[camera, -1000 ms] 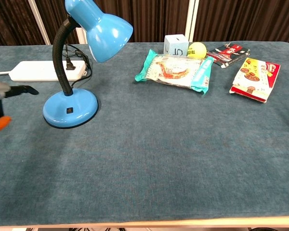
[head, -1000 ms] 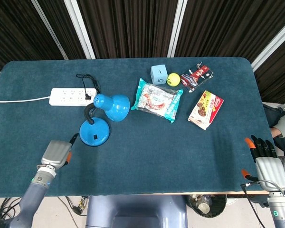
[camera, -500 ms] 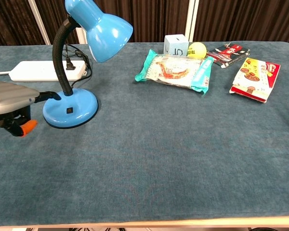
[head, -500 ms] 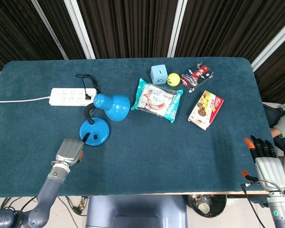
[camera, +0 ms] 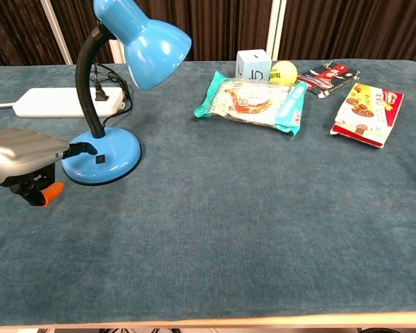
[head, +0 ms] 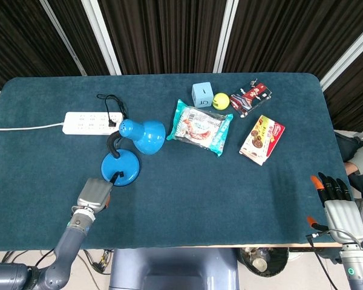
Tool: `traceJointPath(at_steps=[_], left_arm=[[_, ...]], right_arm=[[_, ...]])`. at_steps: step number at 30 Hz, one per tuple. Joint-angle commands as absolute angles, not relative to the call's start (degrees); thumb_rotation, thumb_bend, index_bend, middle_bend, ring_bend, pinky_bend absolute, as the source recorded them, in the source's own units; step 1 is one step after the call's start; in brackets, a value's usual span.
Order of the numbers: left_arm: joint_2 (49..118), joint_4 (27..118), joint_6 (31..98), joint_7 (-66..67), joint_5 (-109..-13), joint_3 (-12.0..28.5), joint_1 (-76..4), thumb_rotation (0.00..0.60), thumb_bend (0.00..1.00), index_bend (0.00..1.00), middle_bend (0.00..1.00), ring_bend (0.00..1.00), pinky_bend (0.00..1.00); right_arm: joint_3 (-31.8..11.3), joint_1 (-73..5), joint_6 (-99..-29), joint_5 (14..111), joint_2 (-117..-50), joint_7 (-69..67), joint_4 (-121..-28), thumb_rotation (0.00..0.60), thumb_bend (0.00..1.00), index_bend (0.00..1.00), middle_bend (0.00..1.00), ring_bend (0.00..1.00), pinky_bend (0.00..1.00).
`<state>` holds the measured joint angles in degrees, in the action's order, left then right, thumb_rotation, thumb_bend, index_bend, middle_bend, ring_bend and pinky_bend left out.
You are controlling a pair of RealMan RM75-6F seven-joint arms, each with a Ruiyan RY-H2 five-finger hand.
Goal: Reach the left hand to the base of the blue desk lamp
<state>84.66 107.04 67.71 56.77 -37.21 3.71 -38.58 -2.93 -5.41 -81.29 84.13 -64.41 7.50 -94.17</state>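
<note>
Lamp base (camera: 101,158) sits toward the bench's (head: 187,199) left front; left hand (camera: 26,154) is at its near-left rim, fingertip apparently touching, holding nothing; reach seems nearly complete, needing only slight forward settling; right hand (head: 340,204) idles, fingers apart, at the front right corner.

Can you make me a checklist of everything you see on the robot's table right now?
Surface: dark blue table, soft-looking cloth top.
Job's things: blue desk lamp stands upright; its round base sits on the cloth.
Hands: left hand is at the near-left edge of the base, a dark fingertip well inside its rim, holding nothing. Right hand rests at the table's right edge, fingers straight, holding nothing.
Clutter: teal snack bag, red and yellow snack pack, dark red packet, yellow ball beside a light blue cube.
Cables: white power strip with a black plug; white cord runs left.
Surroundings: dark curtains with white posts behind.
</note>
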Motion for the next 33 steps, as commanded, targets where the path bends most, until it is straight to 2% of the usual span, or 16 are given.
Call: traceJointPath(at_steps=[1,15,27,31,33], left_arm=[[84.9,106.9,67.8,56.6,-37.1,3.5,-38.9,0.6,0.6,0.06,0.92,0.9,1.0],[86.0,106.4,68.3,55.8,-36.2,1.9,-40.1,0.6,0.6,0.06,0.92,0.9,1.0],[86.5,106.9,69.0,55.8,-36.9,-1.4,-39.8,0.6,0.6,0.07,0.92,0.9,1.0],[86.7,106.8,69.9,54.3,-39.2,-0.9,-39.5,0.6,0.59,0.07,0.91,0.9,1.0],[86.3,106.7,71.7,51.3,-43.8,0.4,-39.0,0.6,0.55,0.07,0.86,0.85,0.96]], right_arm=[[-2.9,-5.4,-81.3,84.1,-64.4,7.5,-94.2,0.6,0.24,0.0,0.0,0.0,0.0],[-2.8,-5.4,-81.3,84.2,-64.3,7.3,-94.3,0.6,0.23,0.0,0.0,0.0,0.0],[-2.9,-5.4,-81.5,84.2,-64.3,7.1,-94.3,0.6,0.24,0.0,0.0,0.0,0.0],[-2.9,-5.4,-81.5,84.2,-64.3,7.0,-94.4,0.6,0.23,0.0,0.0,0.0,0.0],[-2.9,-5.4,-81.4,84.2,-64.2,6.9,-94.4,0.6,0.23,0.0,0.0,0.0,0.0]])
